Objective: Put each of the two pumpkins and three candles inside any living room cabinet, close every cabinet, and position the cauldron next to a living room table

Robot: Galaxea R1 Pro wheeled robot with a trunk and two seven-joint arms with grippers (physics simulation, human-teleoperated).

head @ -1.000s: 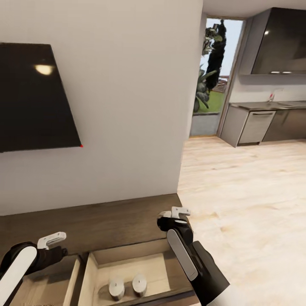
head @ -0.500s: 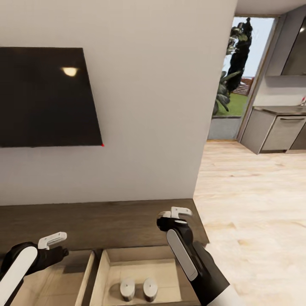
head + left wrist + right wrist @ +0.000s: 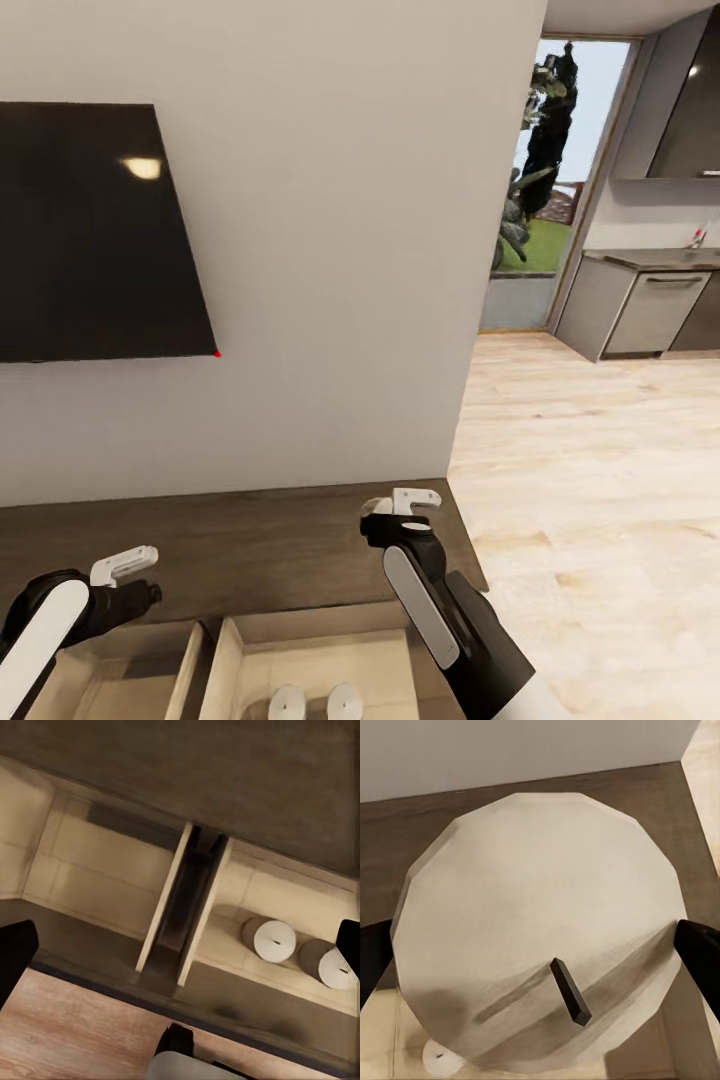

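The cabinet (image 3: pixel 250 540) is a low dark-brown unit against the wall, with two pale drawers (image 3: pixel 330 660) pulled open at the view's lower edge. Two white candles (image 3: pixel 287 703) (image 3: pixel 343 700) stand in the right-hand drawer, and the left wrist view shows them too (image 3: pixel 268 939) (image 3: pixel 328 966). My right gripper (image 3: pixel 400 503) hovers over the cabinet top near its right end. In the right wrist view it (image 3: pixel 540 956) is shut on a third candle (image 3: pixel 540 885), pale and round with a dark wick. My left gripper (image 3: pixel 125 566) (image 3: pixel 180 952) hangs open above the left drawer, holding nothing.
A black TV (image 3: pixel 90 235) hangs on the white wall above the cabinet. To the right, light wood floor (image 3: pixel 600 470) runs to grey kitchen cupboards (image 3: pixel 640 310) and a glass door (image 3: pixel 545 180) with plants outside.
The camera has swung and tilted, so the drawers sit lower in the picture and the TV has shifted. The right gripper has shifted slightly left with its candle. The left gripper is unchanged.
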